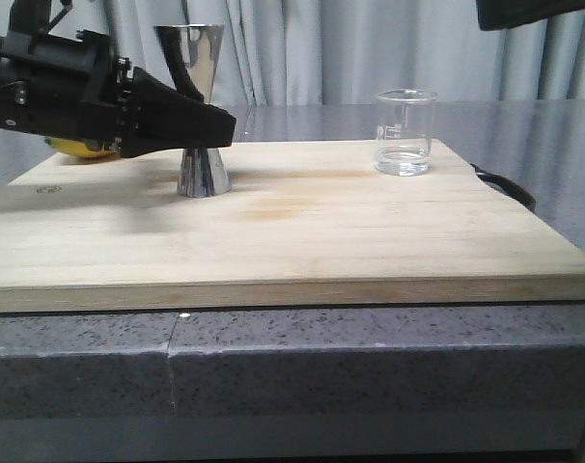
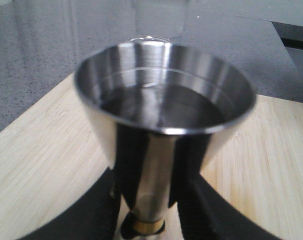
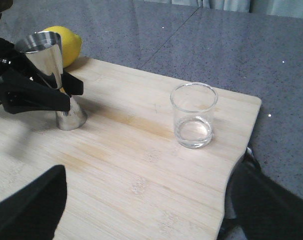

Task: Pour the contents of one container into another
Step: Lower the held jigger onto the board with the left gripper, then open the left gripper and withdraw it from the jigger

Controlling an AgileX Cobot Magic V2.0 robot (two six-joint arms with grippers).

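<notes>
On a pale wooden board (image 1: 292, 241) atop a grey speckled counter (image 1: 524, 121), w/ curtains behind, we see our left gripper (image 1: 210, 125) partly open around the steel jigger (image 1: 202, 106) at its narrow waist. The jigger stands upright on the board's left side, base down on the wood; from the left wrist cam its upper cup (image 2: 164, 95) fills the frame, dark liquid visible inside, black fingers (image 2: 89, 210) flanking the stem just above the gold band (image 2: 147, 227).

Over on the board's right rear sits the glass beaker (image 1: 404, 132), upright, well apart from the jigger, nothing touching it. Right wrist cam shows it (image 3: 193, 116) clear w/ some liquid at the bottom.

Behind the left arm, a yellow lemon (image 3: 66, 44) lies on the board at its far left corner, partly hidden in the front view.

Our right gripper shows only as dark shapes (image 3: 29, 205) at the edge of its own cam; it's wide open. It holds nothing visible.
</notes>
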